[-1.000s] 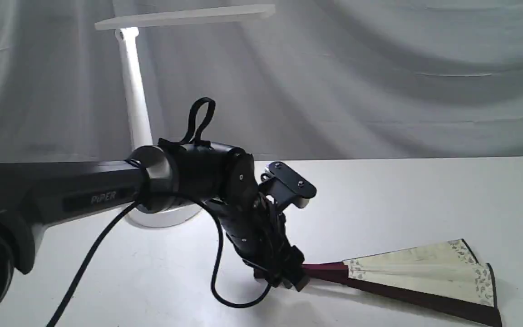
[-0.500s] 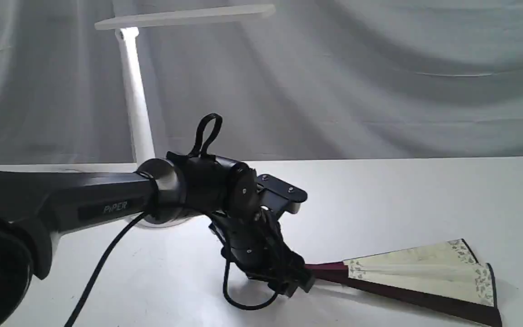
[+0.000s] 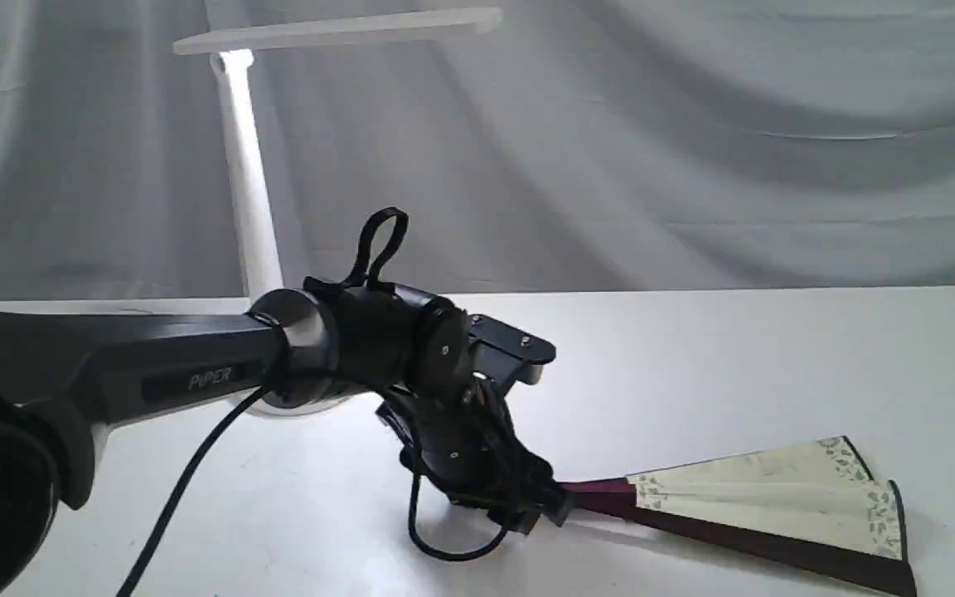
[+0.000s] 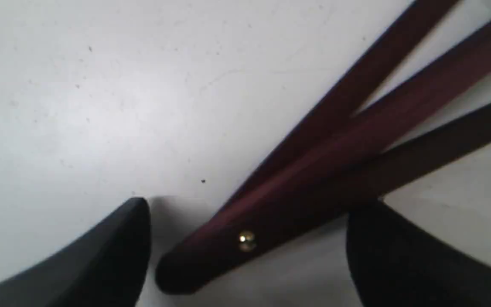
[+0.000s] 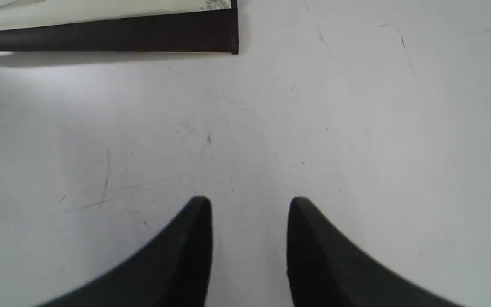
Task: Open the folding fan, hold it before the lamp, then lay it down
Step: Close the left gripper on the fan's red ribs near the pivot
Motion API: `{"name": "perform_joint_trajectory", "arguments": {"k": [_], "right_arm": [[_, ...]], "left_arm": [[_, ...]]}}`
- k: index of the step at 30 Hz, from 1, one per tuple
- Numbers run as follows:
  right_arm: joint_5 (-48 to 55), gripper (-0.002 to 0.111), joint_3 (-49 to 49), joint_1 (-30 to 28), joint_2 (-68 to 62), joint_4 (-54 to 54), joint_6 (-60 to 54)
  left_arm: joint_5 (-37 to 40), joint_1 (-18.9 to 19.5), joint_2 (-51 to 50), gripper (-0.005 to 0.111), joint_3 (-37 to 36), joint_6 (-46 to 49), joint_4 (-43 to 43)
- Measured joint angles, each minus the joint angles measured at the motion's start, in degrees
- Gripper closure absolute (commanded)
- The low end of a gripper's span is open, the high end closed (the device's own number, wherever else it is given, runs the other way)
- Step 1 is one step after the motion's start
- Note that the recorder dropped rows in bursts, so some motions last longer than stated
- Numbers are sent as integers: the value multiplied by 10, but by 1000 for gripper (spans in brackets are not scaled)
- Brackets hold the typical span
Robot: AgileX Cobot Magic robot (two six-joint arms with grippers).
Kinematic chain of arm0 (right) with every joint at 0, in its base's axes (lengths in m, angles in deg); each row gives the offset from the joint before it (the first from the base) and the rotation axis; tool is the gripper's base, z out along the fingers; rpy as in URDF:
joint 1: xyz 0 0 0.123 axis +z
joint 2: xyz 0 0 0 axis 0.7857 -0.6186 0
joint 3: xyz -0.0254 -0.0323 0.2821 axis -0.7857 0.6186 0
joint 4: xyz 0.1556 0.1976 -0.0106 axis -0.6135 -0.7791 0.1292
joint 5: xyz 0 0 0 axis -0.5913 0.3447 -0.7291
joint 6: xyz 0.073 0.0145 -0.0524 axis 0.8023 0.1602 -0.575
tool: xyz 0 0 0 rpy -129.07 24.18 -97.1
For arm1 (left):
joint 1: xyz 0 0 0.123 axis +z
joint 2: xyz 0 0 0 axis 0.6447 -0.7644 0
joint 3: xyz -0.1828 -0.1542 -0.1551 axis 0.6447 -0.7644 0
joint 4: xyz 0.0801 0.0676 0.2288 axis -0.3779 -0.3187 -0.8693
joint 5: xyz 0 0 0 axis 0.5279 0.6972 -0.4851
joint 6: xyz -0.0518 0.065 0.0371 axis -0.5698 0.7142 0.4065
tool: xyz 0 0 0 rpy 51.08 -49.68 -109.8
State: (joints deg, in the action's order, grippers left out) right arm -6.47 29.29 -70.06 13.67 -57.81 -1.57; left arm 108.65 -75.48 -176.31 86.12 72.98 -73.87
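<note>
The folding fan (image 3: pixel 776 506) lies partly spread on the white table (image 3: pixel 693 365) at the right, cream leaf outward and maroon ribs pointing left. My left gripper (image 3: pixel 548 510) is down at the rib end. In the left wrist view it (image 4: pixel 249 204) is open, its fingers on either side of the maroon ribs (image 4: pixel 356 136) near the brass rivet (image 4: pixel 246 240). The white lamp (image 3: pixel 245 191) stands behind the left arm, its base mostly hidden. My right gripper (image 5: pixel 249 200) hovers open over bare table with nothing between its fingers. The fan's dark guard end (image 5: pixel 122 32) lies beyond it.
A grey draped cloth (image 3: pixel 693 149) hangs behind the table. The left arm's black cable (image 3: pixel 444 547) loops down onto the table below the wrist. The right arm does not show in the exterior view.
The left arm's wrist has dropped, bringing the gripper closer to the fan's rib end. The fan has not moved.
</note>
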Motion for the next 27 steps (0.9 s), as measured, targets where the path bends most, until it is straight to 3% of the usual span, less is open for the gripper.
{"name": "perform_joint_trajectory", "arguments": {"k": [9,18,27], "right_arm": [[-2,78,0,0,0,0,0],[-4,78,0,0,0,-1,0],[-4,78,0,0,0,-1,0]], "left_arm": [[-32,0,0,43,0,87,55],[-59,0,0,43,0,108,89],[-30,0,0,43,0,184,91]]}}
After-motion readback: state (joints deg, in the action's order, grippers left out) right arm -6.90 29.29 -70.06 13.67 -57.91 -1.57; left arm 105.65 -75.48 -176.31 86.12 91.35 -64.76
